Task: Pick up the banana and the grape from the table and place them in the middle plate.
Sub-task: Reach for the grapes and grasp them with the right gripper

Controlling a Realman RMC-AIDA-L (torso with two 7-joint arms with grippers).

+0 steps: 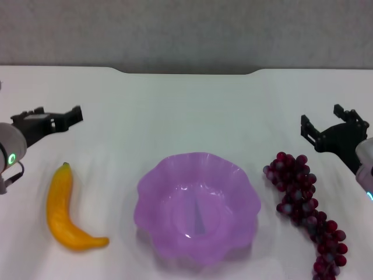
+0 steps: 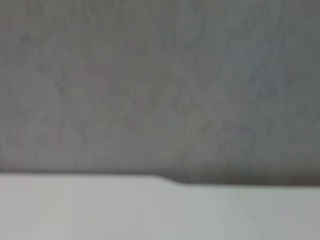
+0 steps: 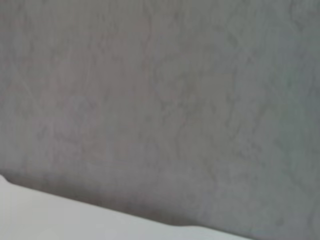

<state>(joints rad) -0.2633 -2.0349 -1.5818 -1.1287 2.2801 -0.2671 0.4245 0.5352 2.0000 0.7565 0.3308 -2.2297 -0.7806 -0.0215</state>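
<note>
The orange-yellow banana lies on the white table at the near left. The purple scalloped middle plate stands empty at the near centre. The dark red-purple grape bunch lies at the near right, running toward the front edge. My left gripper hovers open and empty behind the banana, at the left edge. My right gripper hovers open and empty just behind the grape bunch. The wrist views show none of these things.
The table's far edge has a shallow notch against a grey wall. The left wrist view shows only the table and the wall. The right wrist view shows the wall and a strip of table.
</note>
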